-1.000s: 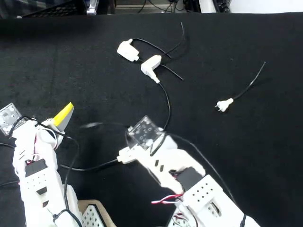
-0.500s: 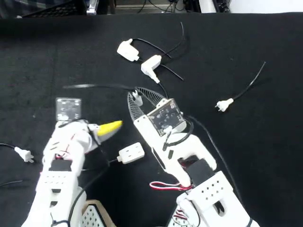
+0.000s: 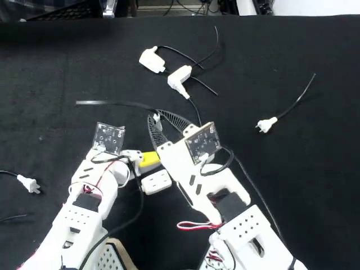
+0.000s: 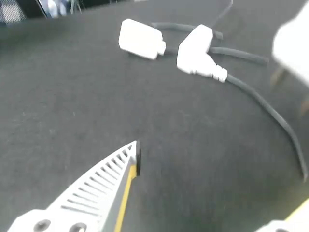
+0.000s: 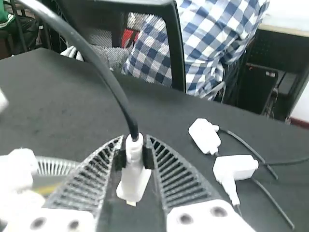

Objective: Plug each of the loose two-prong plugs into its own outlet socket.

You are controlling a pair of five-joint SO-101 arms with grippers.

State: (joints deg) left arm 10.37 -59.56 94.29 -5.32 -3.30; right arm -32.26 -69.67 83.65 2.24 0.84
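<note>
At the far left, near the table's [image 3: 50,84] edge, we see a loose plug [image 3: 28,183] lying flat, with its cord running off to the left. Right of it the left arm comes in from the near side. The left gripper [image 3: 145,160] hangs just above the table with its fingers spread and nothing between them. Its yellow finger [image 3: 149,159] points right, just far of the socket [image 3: 156,181]. The socket lies flat between the two arms, its cord trailing toward the near left.

Just right of the socket is the right arm. The right gripper [image 3: 158,122] is clenched on a second plug [image 5: 131,175], held off the table. That plug's black cord [image 3: 112,104] stretches away to the left.

Farther back lie two white connectors [image 3: 152,59] [image 3: 180,79] side by side, close but apart, their black cords crossing to the right of them. Well apart at the right, a third plug [image 3: 267,124] lies flat, its cord running toward the far right.
</note>
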